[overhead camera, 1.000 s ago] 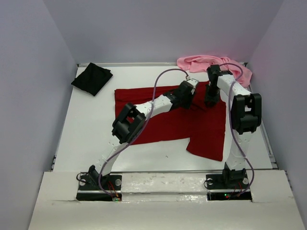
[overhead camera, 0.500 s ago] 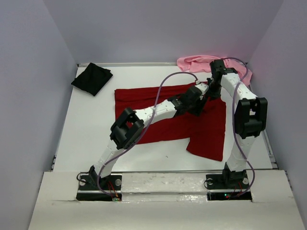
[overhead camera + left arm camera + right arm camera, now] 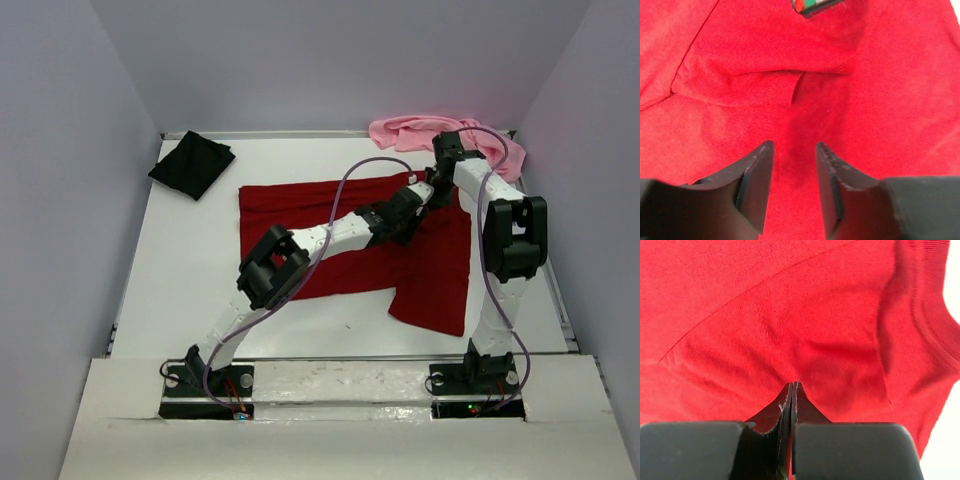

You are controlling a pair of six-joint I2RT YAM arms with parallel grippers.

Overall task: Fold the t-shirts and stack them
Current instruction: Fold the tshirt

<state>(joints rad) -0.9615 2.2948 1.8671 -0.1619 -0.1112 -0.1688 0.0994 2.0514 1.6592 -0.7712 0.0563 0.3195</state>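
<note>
The dark red t-shirt (image 3: 300,210) lies spread across the middle of the white table, with one part hanging toward the front right. My right gripper (image 3: 440,196) points down at its far right part. In the right wrist view that gripper (image 3: 793,383) is shut, and wrinkles in the red cloth (image 3: 830,340) run into its tips, so it pinches the shirt. My left gripper (image 3: 427,190) reaches across right beside it. It stands open (image 3: 793,145) just above the red cloth (image 3: 765,90), with nothing between its fingers. The black t-shirt (image 3: 192,164) lies folded at the far left. The light pink t-shirt (image 3: 405,130) is crumpled at the far right.
The white table (image 3: 180,270) has a raised rail along its far edge (image 3: 290,134) and right edge (image 3: 562,300). Grey walls close in on three sides. A purple cable (image 3: 350,180) loops above the left arm.
My right gripper has closed from part open onto the red cloth. The left gripper has moved right, up against the right gripper, and its jaws stand apart.
</note>
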